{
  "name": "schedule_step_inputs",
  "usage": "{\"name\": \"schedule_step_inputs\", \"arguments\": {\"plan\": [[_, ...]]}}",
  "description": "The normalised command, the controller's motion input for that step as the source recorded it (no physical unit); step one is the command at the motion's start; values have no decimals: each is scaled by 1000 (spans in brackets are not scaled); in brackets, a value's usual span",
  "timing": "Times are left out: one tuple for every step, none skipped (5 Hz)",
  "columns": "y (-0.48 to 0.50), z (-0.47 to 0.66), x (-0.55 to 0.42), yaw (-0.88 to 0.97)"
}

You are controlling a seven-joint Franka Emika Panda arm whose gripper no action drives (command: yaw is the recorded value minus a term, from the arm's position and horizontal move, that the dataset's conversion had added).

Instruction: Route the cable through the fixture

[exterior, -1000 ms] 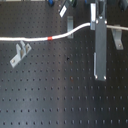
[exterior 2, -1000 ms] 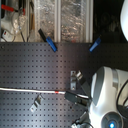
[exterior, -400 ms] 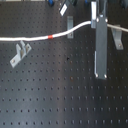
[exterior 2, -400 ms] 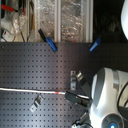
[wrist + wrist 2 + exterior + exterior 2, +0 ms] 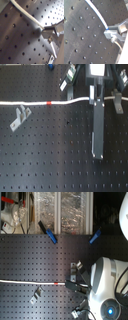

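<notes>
The white cable [image 5: 30, 103] runs from the first exterior view's left edge toward the middle, with its red band [image 5: 48, 102] partway along. My gripper [image 5: 96, 99] is shut on the cable partway along it. In the second exterior view the cable [image 5: 25, 282] and red band [image 5: 56, 284] lead to the gripper [image 5: 75, 286]. Both wrist views show the cable [image 5: 25, 12] [image 5: 96, 12] entering the closed fingers [image 5: 51, 30] [image 5: 112, 33]. A grey metal fixture [image 5: 20, 116] stands just below the cable, left of the red band, not touching it.
Two more grey fixtures stand on the black perforated board, one right of the gripper [image 5: 117, 101] and one behind it [image 5: 67, 81]. In the second exterior view, blue clips [image 5: 48, 233] [image 5: 95, 236] lie at the board's far edge, and the white arm body [image 5: 107, 292] fills the lower right.
The held part of the cable has dropped slightly, so the cable lies flatter. The red band has stayed in about the same place in both exterior views.
</notes>
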Motion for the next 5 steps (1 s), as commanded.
{"name": "schedule_step_inputs", "arguments": {"plan": [[493, -76, 51, 114], [304, -4, 36, 103], [0, 17, 0, 0], [-12, 364, 88, 0], [40, 0, 6, 0]]}}
